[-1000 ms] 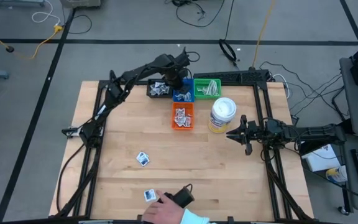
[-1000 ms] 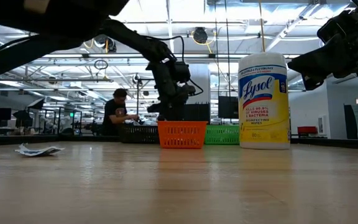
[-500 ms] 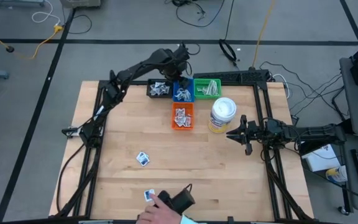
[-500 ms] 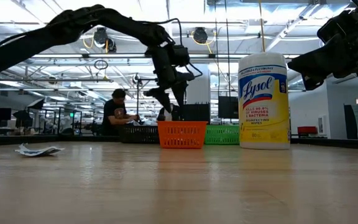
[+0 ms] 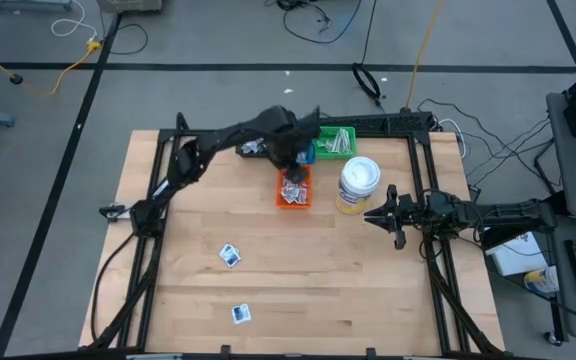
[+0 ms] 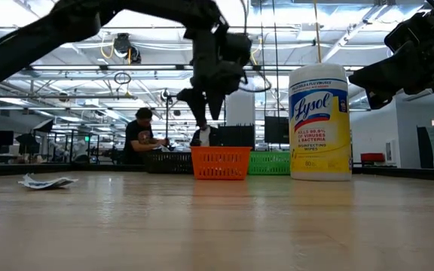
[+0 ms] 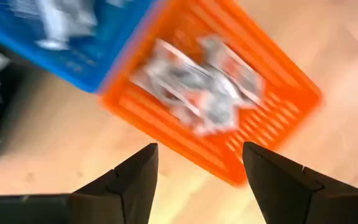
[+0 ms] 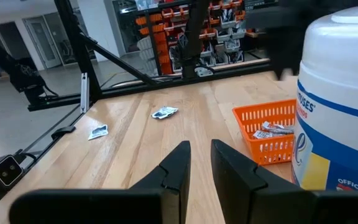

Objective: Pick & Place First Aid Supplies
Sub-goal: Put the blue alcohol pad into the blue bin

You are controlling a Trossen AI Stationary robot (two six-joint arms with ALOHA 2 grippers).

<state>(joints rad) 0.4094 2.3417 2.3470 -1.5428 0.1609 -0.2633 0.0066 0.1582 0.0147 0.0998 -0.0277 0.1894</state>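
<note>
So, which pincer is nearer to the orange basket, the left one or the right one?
The left. The left pincer hangs open just above the orange basket. The right pincer waits farther away, on the other side of the wipes canister.

Around my bench: one tub of wipes, cables, and a person far off.

On my wooden bench (image 5: 208,210) a white-lidded tub of Lysol wipes (image 5: 357,185) stands upright, just beside the orange basket. Beyond the bench edge I see a grey floor (image 5: 168,40) with black tape lines and loose cables (image 5: 313,15), one of them yellow. Across the bench, in the room behind, a person (image 6: 139,135) in a dark top bends over something under rows of ceiling lights.
</note>
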